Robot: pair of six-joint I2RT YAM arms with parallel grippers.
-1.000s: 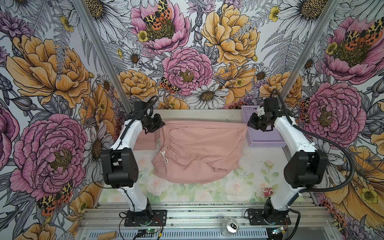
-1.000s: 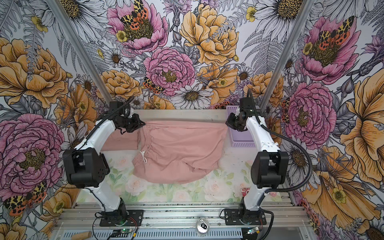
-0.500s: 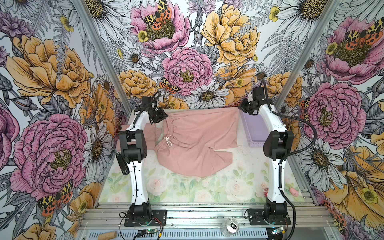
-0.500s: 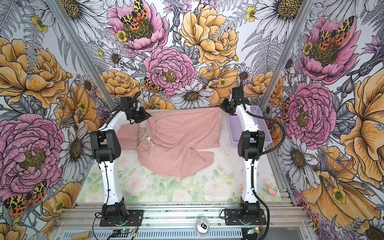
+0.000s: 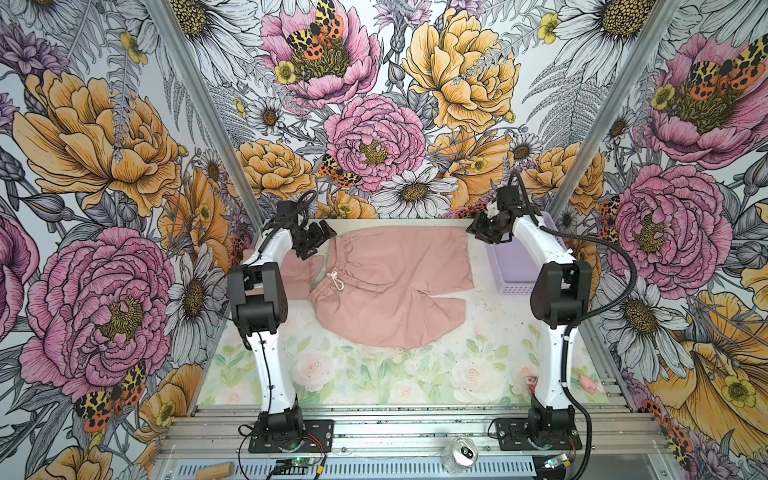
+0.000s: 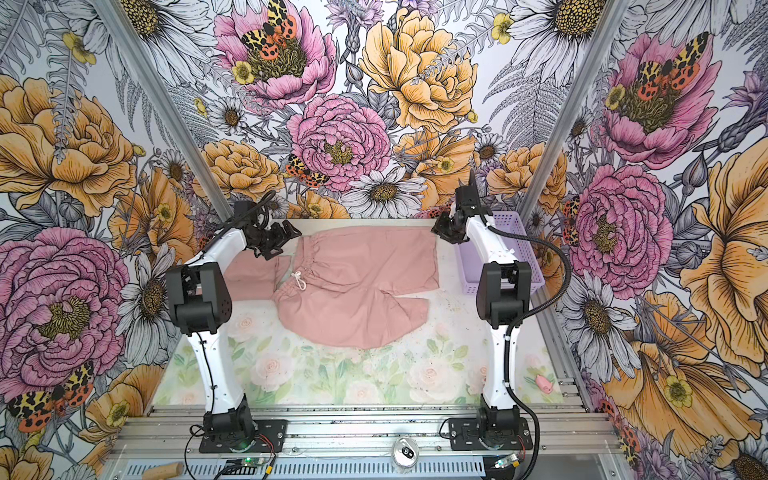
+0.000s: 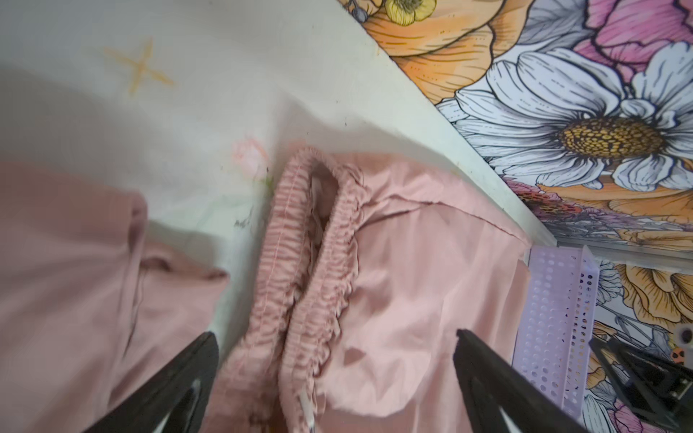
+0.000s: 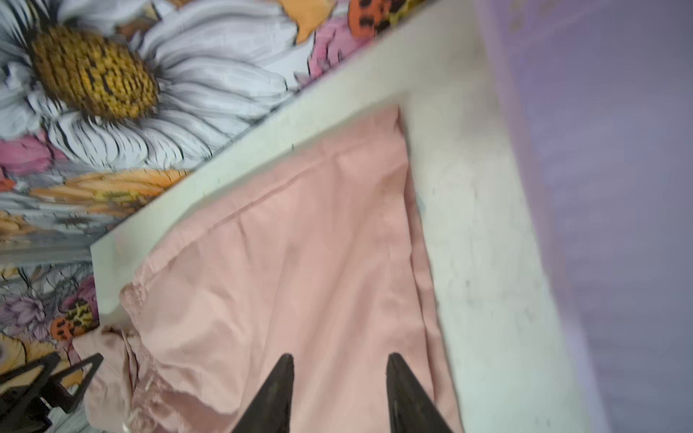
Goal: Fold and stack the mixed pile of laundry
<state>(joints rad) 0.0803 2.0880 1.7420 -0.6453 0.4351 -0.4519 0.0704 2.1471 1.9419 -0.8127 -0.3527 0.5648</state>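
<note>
The dusty-pink elastic-waist drawstring shorts (image 5: 395,286) lay flat at the far side of the floral-printed bench (image 5: 415,374). Their long axis ran side to side, gathered waistband toward the left arm, leg hems toward the right. The left hand (image 5: 316,240) hung just over the waistband's far corner, spread wide, pinching nothing. The right hand (image 5: 478,232) sat over the far hem corner, jaws parted, empty too. Each arm was nearest its own end, so the next fold likely carries hem across to waistband. A second dusty-pink soft garment (image 5: 296,272) lay beside the waistband.
</note>
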